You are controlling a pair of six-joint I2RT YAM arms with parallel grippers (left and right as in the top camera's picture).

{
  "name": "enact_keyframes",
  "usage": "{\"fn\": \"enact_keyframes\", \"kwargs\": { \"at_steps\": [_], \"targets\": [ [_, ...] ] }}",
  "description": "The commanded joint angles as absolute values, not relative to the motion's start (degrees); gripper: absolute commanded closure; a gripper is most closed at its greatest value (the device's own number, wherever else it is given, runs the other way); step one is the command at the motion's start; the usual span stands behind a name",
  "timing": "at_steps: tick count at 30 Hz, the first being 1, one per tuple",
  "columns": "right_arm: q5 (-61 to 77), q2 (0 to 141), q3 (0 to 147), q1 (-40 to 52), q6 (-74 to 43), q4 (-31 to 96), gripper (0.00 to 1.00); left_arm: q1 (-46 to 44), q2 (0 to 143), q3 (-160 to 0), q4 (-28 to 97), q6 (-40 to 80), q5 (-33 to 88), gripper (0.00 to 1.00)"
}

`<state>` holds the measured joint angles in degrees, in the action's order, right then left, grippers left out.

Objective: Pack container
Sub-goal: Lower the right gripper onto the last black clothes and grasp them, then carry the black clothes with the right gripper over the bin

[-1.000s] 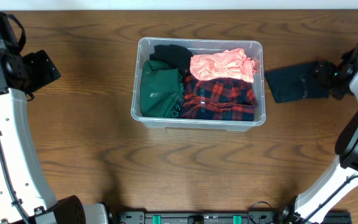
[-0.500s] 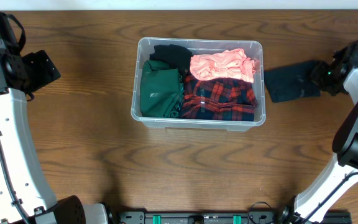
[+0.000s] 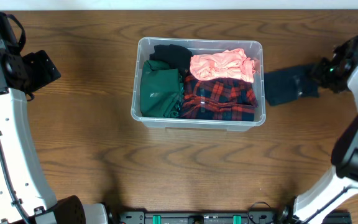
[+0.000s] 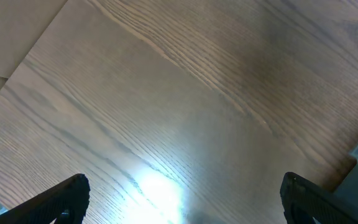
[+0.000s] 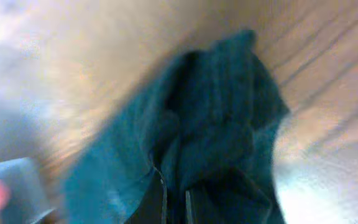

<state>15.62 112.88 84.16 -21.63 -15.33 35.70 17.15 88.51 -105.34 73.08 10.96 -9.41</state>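
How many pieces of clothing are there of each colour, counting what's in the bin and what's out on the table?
black garment: 1
green garment: 1
pink garment: 1
red plaid garment: 1
dark teal garment: 1
Total: 5, with 4 in the container and 1 on the table.

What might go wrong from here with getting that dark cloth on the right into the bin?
The right fingers pinch only one end of the dark teal cloth, so it may slip when lifted. Its free end lies beside the container and could snag the rim. The pink garment and plaid shirt already fill that side, so it may spill over.
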Motion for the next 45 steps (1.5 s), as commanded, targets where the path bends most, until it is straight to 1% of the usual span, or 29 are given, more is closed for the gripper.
{"fn": "enact_keyframes", "kwargs": {
  "at_steps": [1,11,18,24,30,37,41,45],
  "targets": [
    [17.0,103.9,85.4,-20.4,-14.3,36.8,0.99,17.3,88.1,-105.2,73.1,11.9,-9.7,0.02],
    [17.0,87.9,85.4,-14.2,-16.4,38.3,0.99,17.3,88.1,-105.2,73.1,11.9,-9.7,0.02],
    [16.9,79.2,85.4,-8.3,-25.1,37.5,0.99,17.3,88.1,-105.2,73.1,11.9,-9.7,0.02],
    [14.2,78.3,85.4,-0.8,-35.2,37.2,0.99,17.3,88.1,-105.2,73.1,11.9,-9.7,0.02],
    [4.2,78.9,85.3,9.2,-46.5,39.8,0.99,17.3,88.1,-105.2,73.1,11.9,-9.7,0.02],
    [-14.9,79.2,85.3,22.5,-62.6,47.0,0.99,17.3,88.1,-105.2,73.1,11.9,-9.7,0.02],
    [-23.5,80.4,85.3,28.5,-68.1,49.3,0.99,17.3,88.1,-105.2,73.1,11.9,-9.7,0.02],
    [-25.7,83.0,85.3,31.7,-70.1,49.0,0.98,17.3,88.1,-105.2,73.1,11.9,-9.7,0.02]
  ]
}}
